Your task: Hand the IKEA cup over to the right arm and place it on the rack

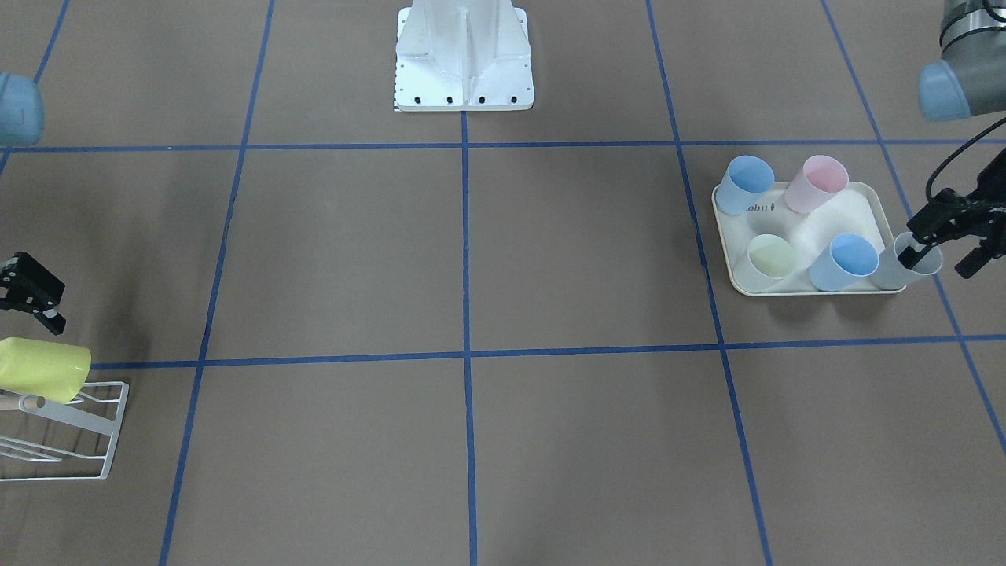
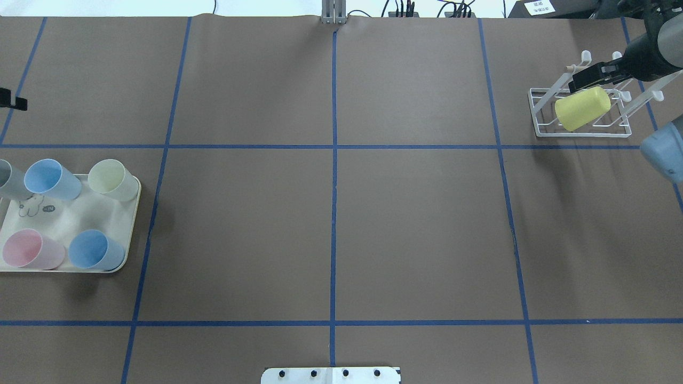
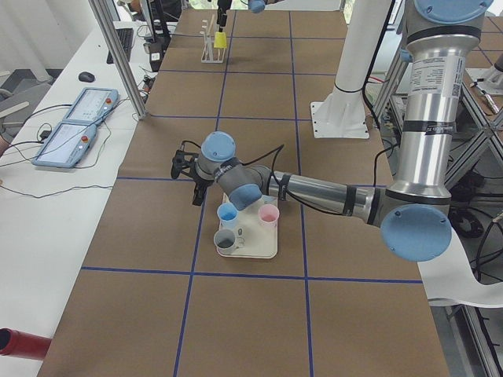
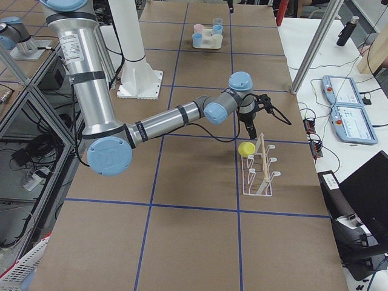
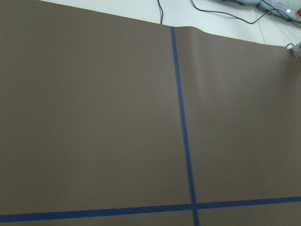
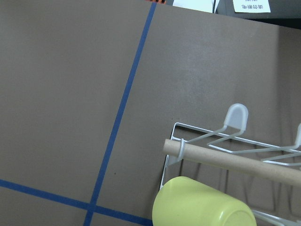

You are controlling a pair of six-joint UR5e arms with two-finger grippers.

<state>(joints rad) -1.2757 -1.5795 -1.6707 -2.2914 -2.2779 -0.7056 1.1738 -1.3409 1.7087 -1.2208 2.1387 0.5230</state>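
Note:
A yellow cup lies tilted on the white wire rack, beside its wooden dowel. My right gripper hangs just above and behind that cup. It is apart from the cup, looks open, and holds nothing. My left gripper hovers open over the outer corner of the cream tray. It is raised above a grey cup and grips nothing. The left wrist view shows mostly bare table.
On the tray stand two blue cups, a pale green cup and a pink cup. The robot's white base stands at the table's middle edge. Blue tape lines cross the brown table.

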